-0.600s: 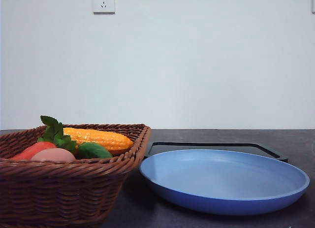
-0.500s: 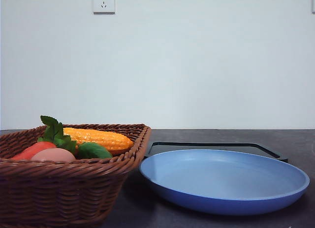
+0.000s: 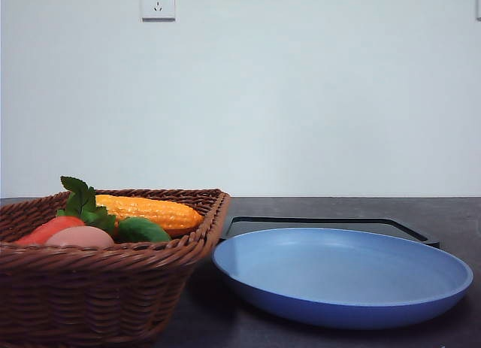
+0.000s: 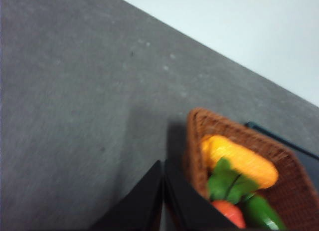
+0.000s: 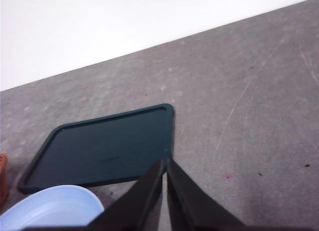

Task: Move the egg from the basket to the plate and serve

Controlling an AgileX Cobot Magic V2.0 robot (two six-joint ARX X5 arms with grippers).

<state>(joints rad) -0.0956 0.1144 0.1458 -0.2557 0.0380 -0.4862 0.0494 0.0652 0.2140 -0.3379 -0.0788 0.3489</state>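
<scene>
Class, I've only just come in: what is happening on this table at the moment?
Nothing is being handled yet. The egg lies in the wicker basket with a corn cob and other vegetables. The blue plate sits empty beside the basket, in front of a black tray. The left gripper is shut just outside the basket, and the right gripper is shut above the table near the tray.

Even, soft light fills the front view, sharp throughout, with a faint sheen on the plate (image 3: 342, 276) and a dim shadow on the tabletop (image 3: 443, 213) between it and the basket (image 3: 98, 295). The left wrist view is smeared by blur, the basket's weave and contents indistinct. The right wrist view is clearer, slightly soft.
</scene>
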